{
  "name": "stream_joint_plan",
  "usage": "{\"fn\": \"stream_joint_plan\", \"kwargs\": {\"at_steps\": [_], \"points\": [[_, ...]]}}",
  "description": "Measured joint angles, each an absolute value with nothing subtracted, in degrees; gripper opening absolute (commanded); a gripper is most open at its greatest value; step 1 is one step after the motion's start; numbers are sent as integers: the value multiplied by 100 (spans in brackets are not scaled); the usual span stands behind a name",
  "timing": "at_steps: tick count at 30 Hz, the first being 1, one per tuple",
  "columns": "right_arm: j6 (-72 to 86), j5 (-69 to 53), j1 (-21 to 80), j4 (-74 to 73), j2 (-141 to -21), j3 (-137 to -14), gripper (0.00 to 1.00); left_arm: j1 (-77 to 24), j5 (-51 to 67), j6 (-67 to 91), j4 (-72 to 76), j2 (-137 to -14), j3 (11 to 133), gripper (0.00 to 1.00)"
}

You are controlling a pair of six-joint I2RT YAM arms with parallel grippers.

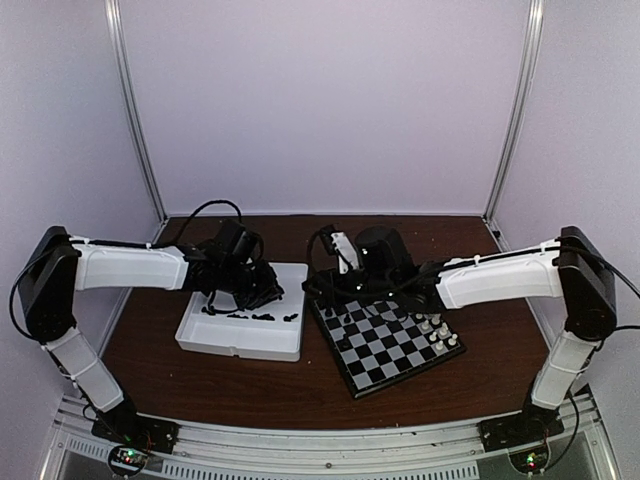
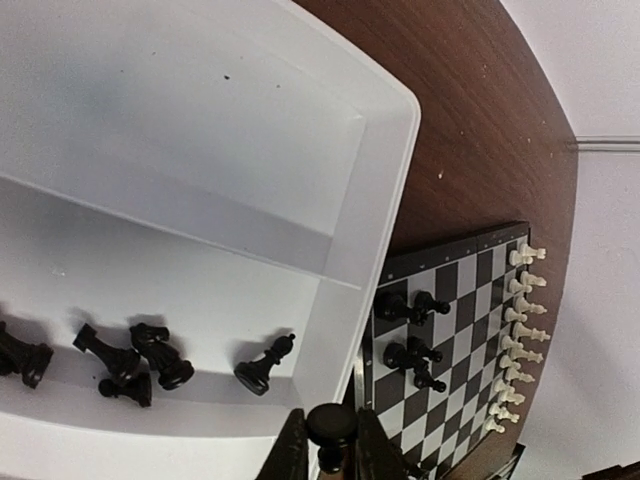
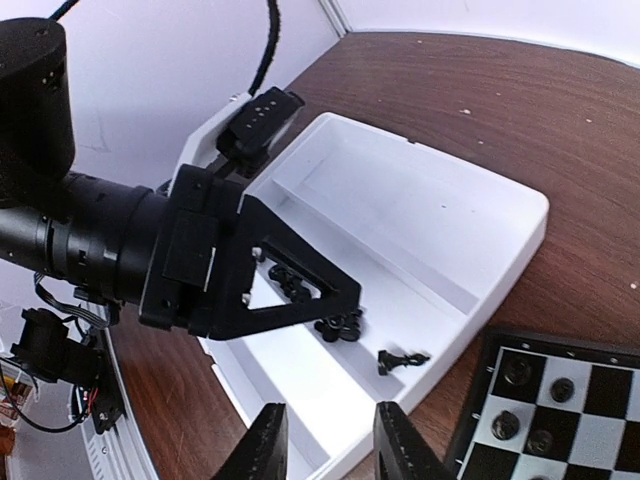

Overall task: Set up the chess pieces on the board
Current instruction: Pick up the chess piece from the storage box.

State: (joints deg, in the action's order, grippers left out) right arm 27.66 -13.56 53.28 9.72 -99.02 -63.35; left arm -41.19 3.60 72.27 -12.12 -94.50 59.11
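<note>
Desk (image 1: 200, 385): carrying everything.
Tray (image 1: 240, 345), just left of the board (image 1: 385, 365): holding loose black pieces (image 2: 130, 355).
Left end effector (image 2: 330, 446), over the tray's right side: clenching one black piece (image 2: 331, 424). It is probably best handing it to the right end effector.
Right end effector (image 3: 332, 440), beside the board: hanging released.

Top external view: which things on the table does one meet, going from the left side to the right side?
White tray holding loose black pieces → board → white pieces along the board's right edge.
</note>
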Motion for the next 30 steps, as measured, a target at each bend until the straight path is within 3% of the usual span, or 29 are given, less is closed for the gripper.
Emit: {"fn": "stream_joint_plan", "kwargs": {"at_steps": [11,22,30], "points": [[3050,-1409,5496,2322,-11010,-6436,34,-4023,718,7863,-727,-9028,5592,13],[3188,-1413,5502,2711,-11461,-6740,35,-3972,1096,8152,-443,-9015,5428,13],[3242,-1426,5516,2722,-11618,-6904,26,-3931,1173,8232,-283,-9015,5312,14]]}}
